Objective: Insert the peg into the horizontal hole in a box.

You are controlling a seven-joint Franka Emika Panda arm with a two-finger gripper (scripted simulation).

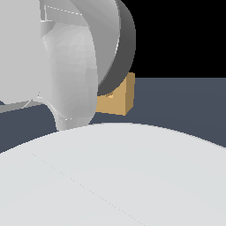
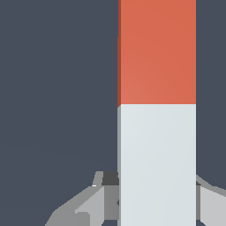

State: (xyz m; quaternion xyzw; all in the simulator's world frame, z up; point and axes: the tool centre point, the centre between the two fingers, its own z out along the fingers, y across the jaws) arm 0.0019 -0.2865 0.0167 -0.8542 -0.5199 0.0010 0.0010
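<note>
a plain dark slate-blue counter [image 1: 176,101] meets a black backdrop, and the tan cube-like box [image 1: 120,100] sits on it, half hidden behind the pale grey arm [image 1: 66,62]. the long square-section peg [image 2: 157,110], orange-red then grey-white, stands clamped at its pale end between the grey jaws [image 2: 157,201].

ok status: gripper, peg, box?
Gripper shut on peg, fingers at its white end. Box mostly hidden behind arm in exterior view. Peg not seen at hole.

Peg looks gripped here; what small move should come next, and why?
Probably carry the peg toward the box. The wrist view shows gripper fingers flanking its pale end, with no box ahead; the exterior view shows the box mostly hidden behind the arm.
</note>
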